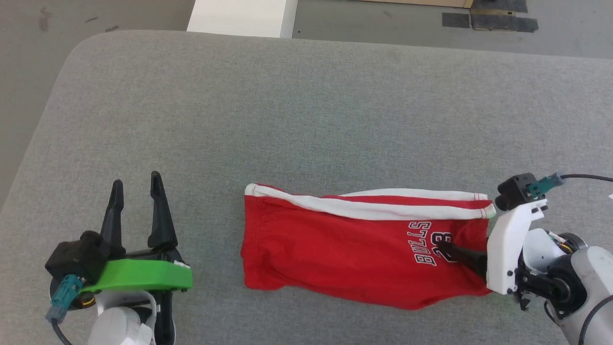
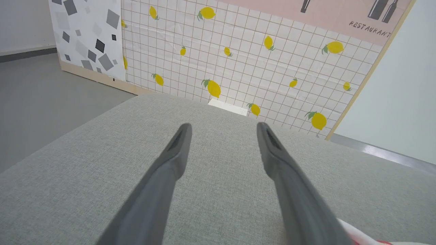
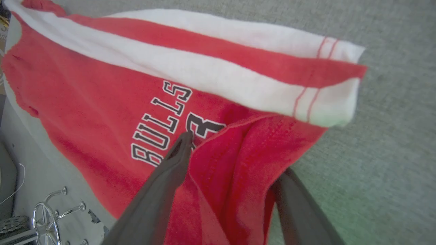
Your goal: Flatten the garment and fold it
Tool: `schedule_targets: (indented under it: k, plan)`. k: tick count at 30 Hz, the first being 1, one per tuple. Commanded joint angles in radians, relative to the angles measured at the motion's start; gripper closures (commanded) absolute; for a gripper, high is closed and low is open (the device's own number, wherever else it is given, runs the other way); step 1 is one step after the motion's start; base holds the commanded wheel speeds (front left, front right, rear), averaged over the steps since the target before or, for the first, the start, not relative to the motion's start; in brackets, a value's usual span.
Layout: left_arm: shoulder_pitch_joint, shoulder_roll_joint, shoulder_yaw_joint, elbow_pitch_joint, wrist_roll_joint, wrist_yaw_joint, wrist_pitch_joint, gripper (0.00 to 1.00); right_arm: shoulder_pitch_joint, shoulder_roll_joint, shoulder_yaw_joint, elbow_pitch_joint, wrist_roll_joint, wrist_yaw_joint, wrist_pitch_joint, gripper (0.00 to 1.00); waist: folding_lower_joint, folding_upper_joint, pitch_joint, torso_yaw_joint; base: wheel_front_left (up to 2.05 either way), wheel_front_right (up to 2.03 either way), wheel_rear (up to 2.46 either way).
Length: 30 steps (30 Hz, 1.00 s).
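The shorts [image 1: 345, 249] lie near and right on the desk [image 1: 306, 96], waistband [image 1: 246, 239] left, hem [image 3: 327, 102] right. The right end effector [image 3: 236, 153] stands wide: one finger [image 3: 163, 177] on the print [image 3: 163, 126], the other under the hem, cloth between but unpinched. It should close on every layer, then carry low leftward. The left end effector [image 1: 136, 178] hangs wide over bare desk, near left.

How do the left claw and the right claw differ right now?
The left claw is over bare grey surface, apart from the shorts; the right claw straddles the shorts' leg hem. The left claw has a green mount, the right claw a white mount. Both are open.
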Motion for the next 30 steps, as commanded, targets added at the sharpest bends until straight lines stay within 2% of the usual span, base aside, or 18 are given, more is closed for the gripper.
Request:
schedule_targets:
  k: [1,14,22,25,30]
  plan:
    - [-0.012,-0.007,0.006,0.003,0.008,-0.006,-0.005,0.0,0.005,0.0,0.017,0.029,-0.004,-0.002,0.0,1.0,0.0,0.0,-0.001,0.0,0.0,0.0,0.0]
    - [-0.008,-0.028,0.016,0.01,0.028,-0.032,-0.005,0.0,0.001,-0.05,-0.051,0.065,-0.009,-0.002,-0.022,1.0,0.0,0.0,-0.013,-0.015,0.0,0.0,0.0]
    - [-0.012,-0.033,0.006,0.012,0.034,-0.046,-0.005,0.0,0.037,-0.106,-0.219,0.118,-0.06,-0.002,-0.014,1.0,0.0,0.0,-0.014,-0.027,0.0,0.0,0.0]
    - [-0.012,-0.034,0.004,0.02,0.035,-0.05,-0.005,0.0,0.045,-0.107,-0.3,0.149,-0.119,-0.002,0.0,1.0,0.0,0.0,-0.017,-0.031,0.0,0.0,0.0]
    - [-0.006,-0.035,0.004,0.033,0.04,-0.053,-0.005,0.0,0.046,-0.095,-0.424,0.178,-0.29,-0.002,0.029,1.0,0.0,0.0,-0.027,-0.039,0.0,0.0,0.0]
